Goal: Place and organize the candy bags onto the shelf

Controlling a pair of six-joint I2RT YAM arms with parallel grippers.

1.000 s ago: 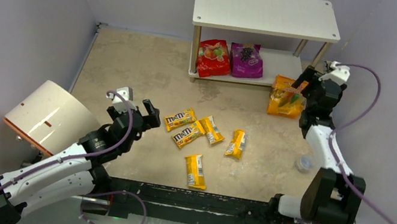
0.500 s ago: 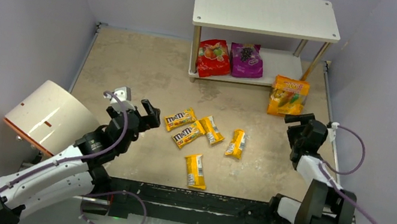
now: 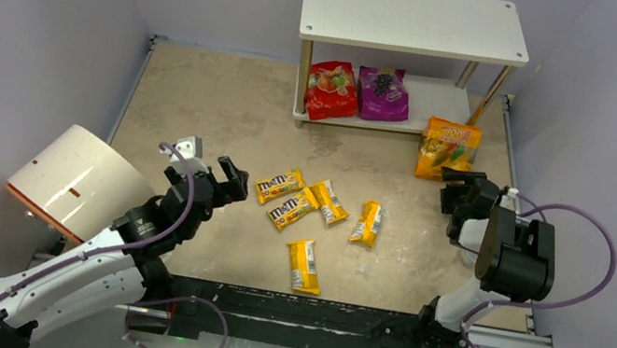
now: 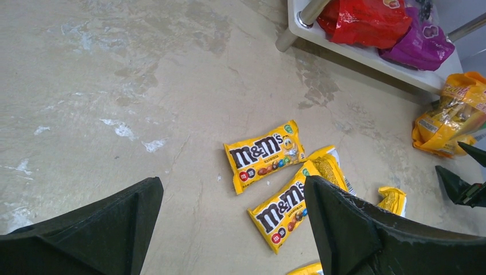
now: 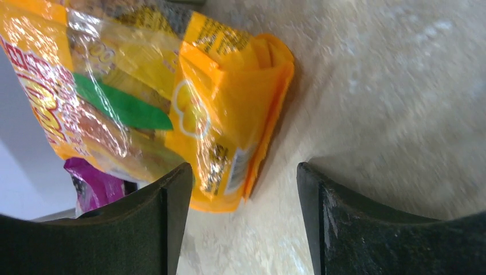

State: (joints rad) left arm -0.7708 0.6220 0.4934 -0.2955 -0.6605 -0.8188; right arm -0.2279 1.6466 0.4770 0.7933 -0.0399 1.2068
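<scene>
The white shelf (image 3: 416, 20) stands at the back, with a red pouch (image 3: 332, 90) and a purple pouch (image 3: 383, 93) on its lower tier. An orange pouch (image 3: 447, 148) sits on the table by the shelf's right leg. My right gripper (image 3: 461, 188) hovers just in front of it, open and holding nothing; in the right wrist view the orange pouch (image 5: 172, 97) lies ahead of the right gripper (image 5: 242, 172). Several yellow M&M's packets (image 3: 292, 212) lie mid-table. My left gripper (image 3: 228, 178) is open to their left, over bare table, with two packets (image 4: 263, 156) ahead.
A white cylinder with an orange rim (image 3: 76, 182) lies on its side at the left, beside my left arm. Grey walls close in the table on three sides. The shelf's thin legs (image 3: 303, 78) stand at its corners.
My right arm has come down toward the table beside the orange pouch, and its jaws have narrowed somewhat. The pouch stays by the shelf leg. The left arm has barely moved.
</scene>
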